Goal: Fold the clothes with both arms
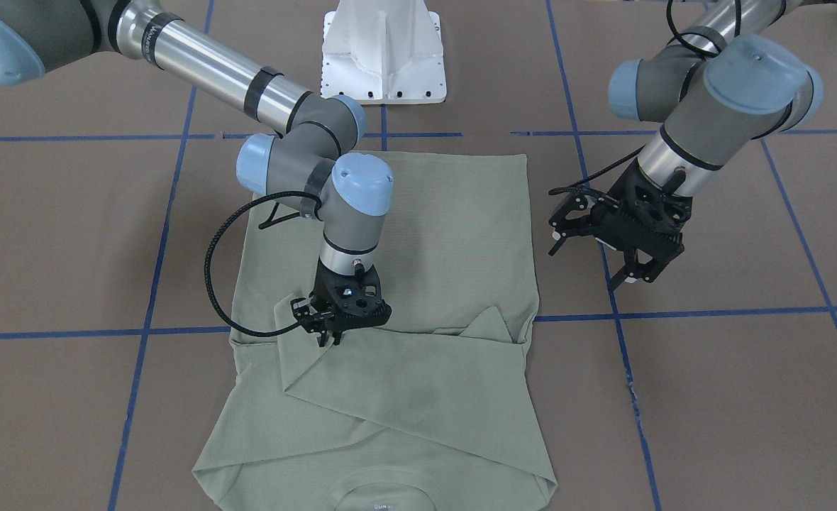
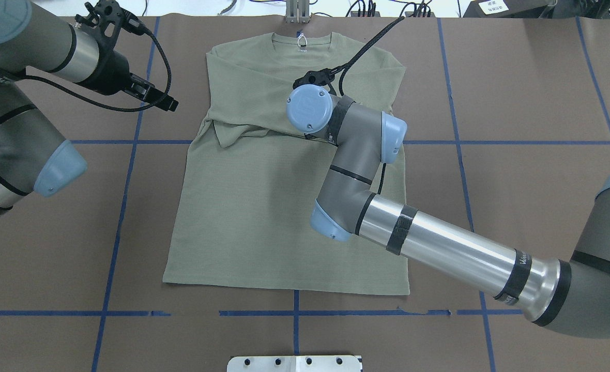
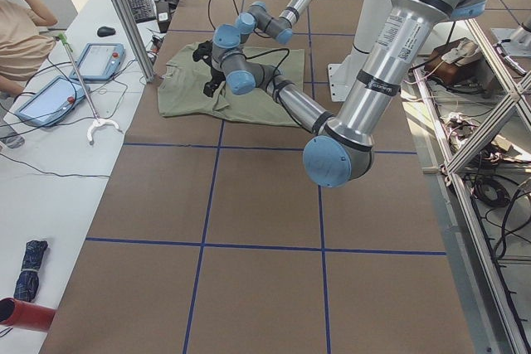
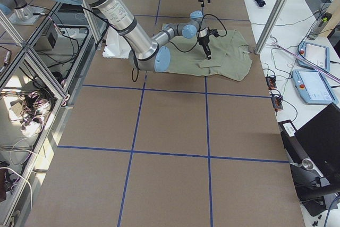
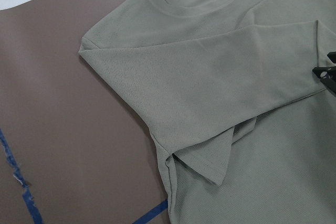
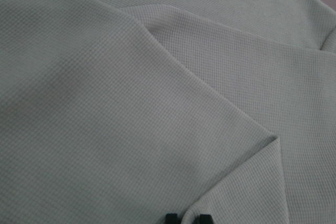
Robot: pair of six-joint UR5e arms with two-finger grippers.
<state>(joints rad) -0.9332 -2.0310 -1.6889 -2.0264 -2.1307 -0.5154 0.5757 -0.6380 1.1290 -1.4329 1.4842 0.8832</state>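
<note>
Tabletop [image 2: 517, 77], brown and crossed by blue tape lines [image 2: 129, 170], carries everything, taken here from over the robot's shoulders. Farthest left, the left arm [image 2: 5, 119] folds back at the elbow. Its wrist reaches forward and inward, and the left claw [image 2: 157, 94] hangs above bare board, fingers apart, gripping nothing. The shirt [image 2: 263, 217] lies just to the right of that claw and apart from it. It is spread flat, collar at the far edge and hem toward the robot.

Farther right, the right arm [image 2: 439, 243] stretches in low over the shirt's lower body, elbow bent, wrist turned straight down. The right claw [image 1: 328, 339] points down at the chest. Directly beneath it is the cuff end of a sleeve [image 1: 404, 369] folded across the chest. Its fingers stand close together with a narrow gap, tips at the cloth; whether they pinch it I cannot tell.

Count: two arms, two claws, one shirt, two sleeves both folded over the chest, and one white hang tag [image 2: 301, 40] at the collar, beyond the right claw.
</note>
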